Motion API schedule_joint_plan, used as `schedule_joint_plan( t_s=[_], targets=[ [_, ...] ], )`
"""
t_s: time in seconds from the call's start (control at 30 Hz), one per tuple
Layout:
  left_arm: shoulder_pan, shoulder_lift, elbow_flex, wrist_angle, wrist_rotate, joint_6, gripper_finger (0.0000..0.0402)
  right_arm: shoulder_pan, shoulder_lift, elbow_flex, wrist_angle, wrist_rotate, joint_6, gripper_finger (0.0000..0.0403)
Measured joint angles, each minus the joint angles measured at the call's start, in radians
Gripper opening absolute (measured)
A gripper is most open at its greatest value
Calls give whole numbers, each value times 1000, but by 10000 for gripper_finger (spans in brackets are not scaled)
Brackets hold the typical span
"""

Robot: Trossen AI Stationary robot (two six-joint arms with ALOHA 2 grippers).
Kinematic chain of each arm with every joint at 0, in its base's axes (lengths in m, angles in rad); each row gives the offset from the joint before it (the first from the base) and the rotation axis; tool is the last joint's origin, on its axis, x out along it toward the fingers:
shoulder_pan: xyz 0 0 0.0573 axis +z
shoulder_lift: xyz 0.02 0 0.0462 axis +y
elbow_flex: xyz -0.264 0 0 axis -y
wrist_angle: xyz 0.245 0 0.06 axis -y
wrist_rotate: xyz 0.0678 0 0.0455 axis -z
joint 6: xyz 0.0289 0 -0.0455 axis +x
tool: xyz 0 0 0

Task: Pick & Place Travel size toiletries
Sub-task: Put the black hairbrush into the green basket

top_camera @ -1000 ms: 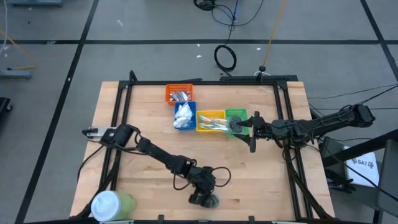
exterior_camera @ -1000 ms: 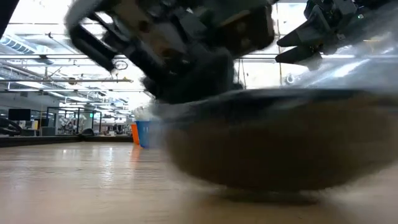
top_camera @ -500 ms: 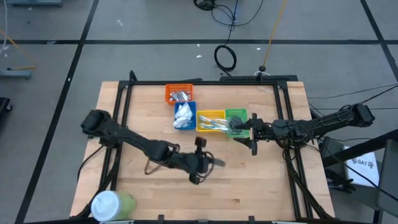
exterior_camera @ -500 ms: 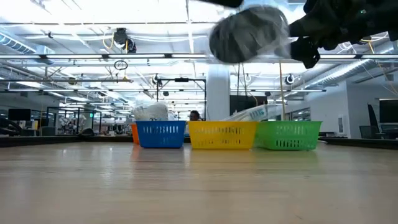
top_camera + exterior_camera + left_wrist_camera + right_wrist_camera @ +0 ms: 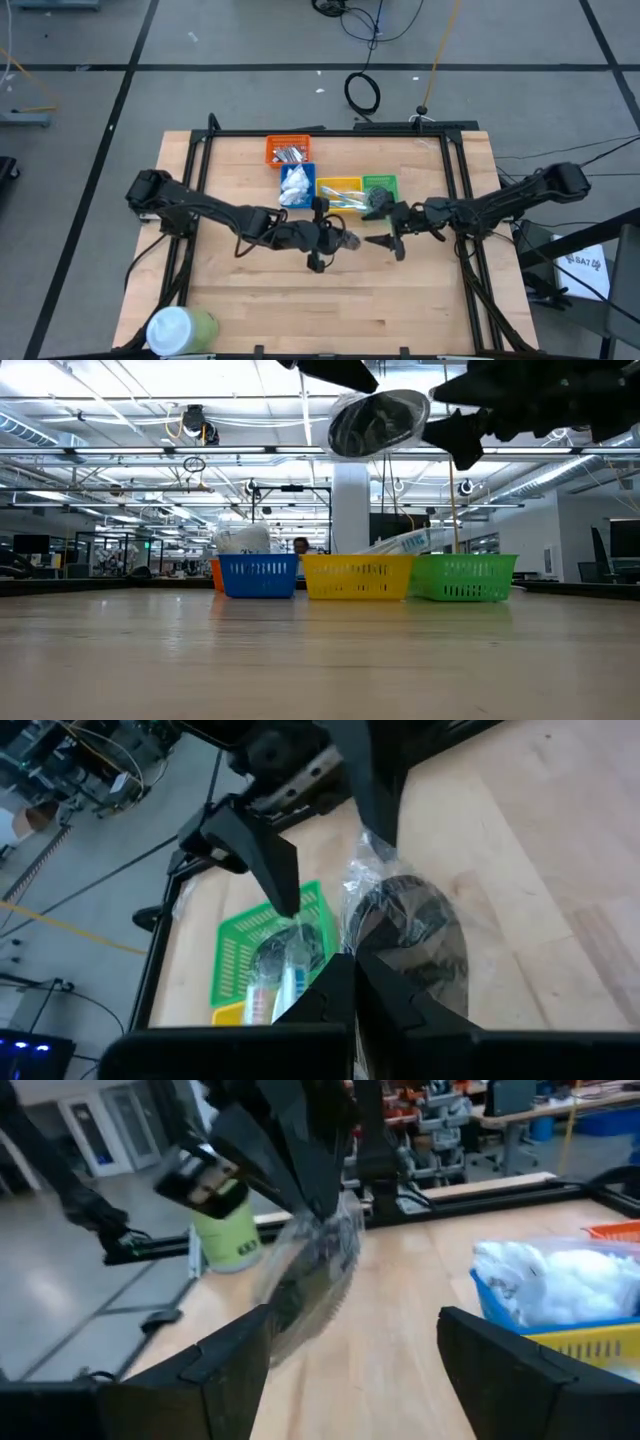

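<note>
A dark grey round disc in a clear wrapper point(image 5: 347, 240) hangs high over the middle of the table, and my left gripper point(image 5: 336, 238) is shut on it. The low view shows the disc point(image 5: 378, 422) well above the wood. My right gripper point(image 5: 385, 246) stands open just to the disc's right at the same height, pointing level at it. In the right wrist view the disc point(image 5: 308, 1275) lies ahead of the gap between the fingers, a little apart from them. Beyond them stands a row of trays holding other toiletries. My left gripper pinches the clear wrapper's edge point(image 5: 362, 942) between its two shut fingertips point(image 5: 340, 982). The fingers slant down from the table's left. The disc hangs tilted beyond the fingertips, lifted clear of the table, with the wrapper crinkled around it.
Orange point(image 5: 288, 151), blue point(image 5: 297, 186), yellow point(image 5: 340, 193) and green point(image 5: 380, 188) trays stand in a row at the table's far middle. A large green cylinder with a white cap point(image 5: 180, 328) stands at the near left corner. Bare wood lies below both grippers.
My left gripper has risen from the table near its front edge and gone toward the far side, turning from pointing down to a shallow slant. The disc has been lifted clear with it. My right gripper has left the green tray and come toward the near side and the disc.
</note>
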Motion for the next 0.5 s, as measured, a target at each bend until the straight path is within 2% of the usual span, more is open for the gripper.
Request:
schedule_joint_plan(
  t_s=[0.17, 0.27, 0.4, 0.5],
  targets=[
    [2, 0, 0, 4, 15, 7, 0, -1, 78, 0, 77, 75, -18, 274],
    [5, 0, 0, -6, 19, -1, 0, -1, 109, 0, 130, 55, -19, 272],
    [8, 0, 0, -29, 17, -7, 0, -1, 95, 0, 139, 24, -38, 274],
    [7, 0, 0, -54, 14, -9, 0, -1, 33, 0, 84, 23, -47, 274]
  ],
)
